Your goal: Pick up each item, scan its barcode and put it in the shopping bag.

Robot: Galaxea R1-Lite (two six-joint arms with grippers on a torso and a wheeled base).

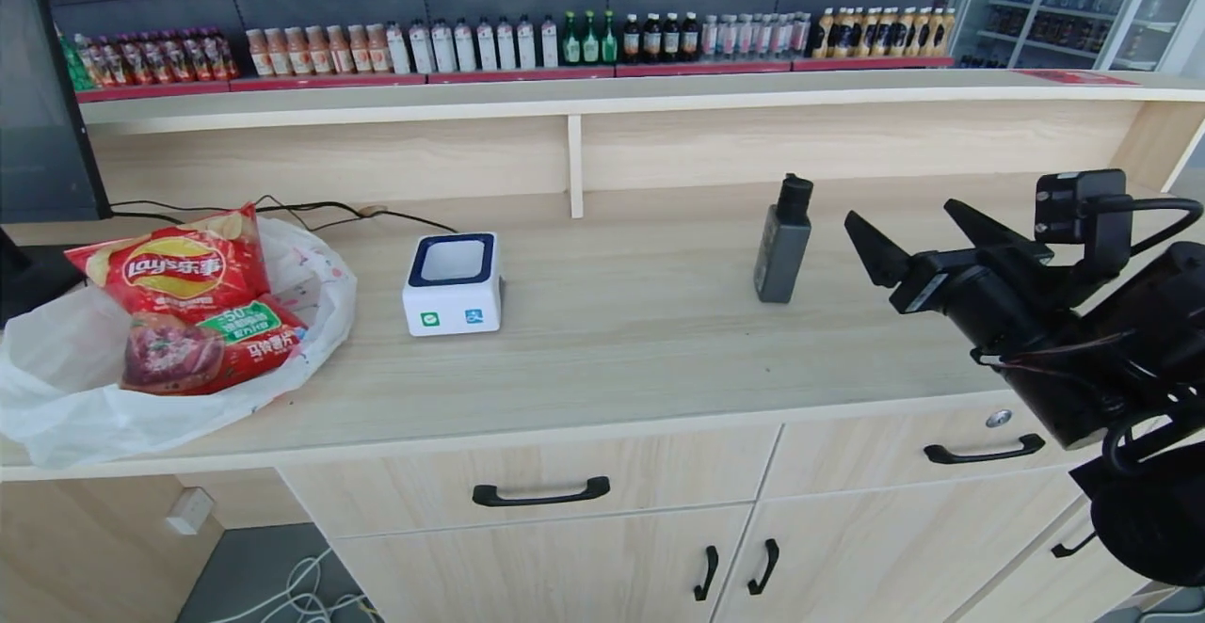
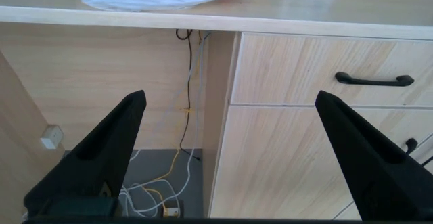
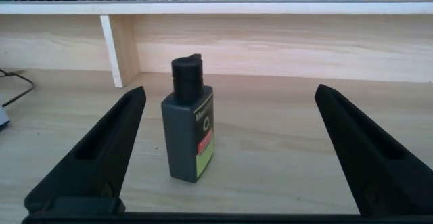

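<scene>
Left gripper (image 2: 230, 95) sits low in front of the cabinet, below the counter (image 1: 612, 350) edge near the bag end, fingers spread wide and holding nothing. It faces a drawer (image 2: 325, 68) with a black handle and loose cables (image 2: 159, 183) on the floor. Right gripper (image 1: 899, 212) hangs over the counter's right side, fingers also spread and empty, pointed at the bottle (image 1: 782, 245). The bottle is dark grey with a black cap and stands upright on the counter just ahead of the fingertips, not touching them. The scanner (image 1: 454, 284), a white box with a blue-rimmed top, is mid-counter, well apart from the bottle. The white shopping bag (image 1: 56, 388) slumps at the left end, with a red chip bag (image 1: 179, 270) and a red-green packet (image 1: 212, 350) lying in its mouth. Black wires (image 1: 282, 209) run behind it. Rows of drink bottles (image 1: 602, 39) line the far shelf.
</scene>
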